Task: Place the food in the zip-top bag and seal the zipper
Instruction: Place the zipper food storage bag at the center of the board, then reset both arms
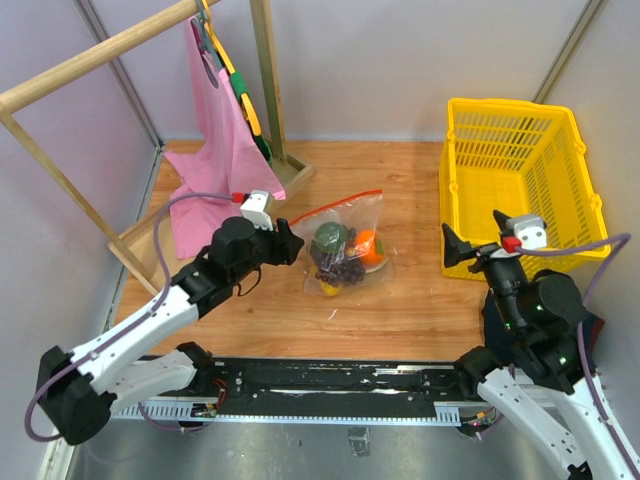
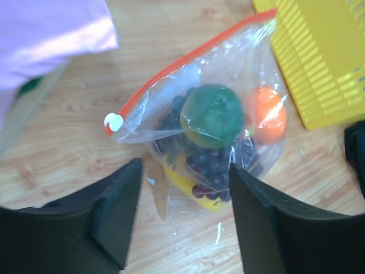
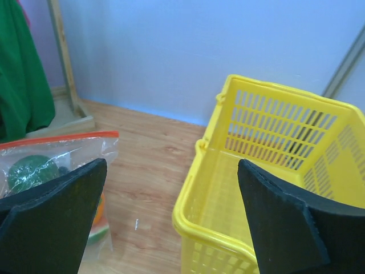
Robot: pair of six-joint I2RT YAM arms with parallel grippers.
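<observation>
On the wood-grain counter lies one clear, crinkly zip-top plastic bag, flat on its side. One thin orange-red zipper strip runs along its mouth edge, and one small white slider sits at the strip's end. Through the glossy film I count a round green lime, a smooth orange persimmon, one knobbly dark purple grape bunch and a yellow mango underneath. The right wrist view catches a sliver of a red, green-rinded watermelon slice. The left arm's two matte black fingers are spread apart and grasp nothing. The bag lies just beyond their tips, the slider nearest the left-hand one, and no contact shows. The right arm's two black fingers are released wide and empty. They hang well apart from the bag, just beside one yellow lattice plastic basket. A pink cloth hangs from a wooden rack at the back left.
</observation>
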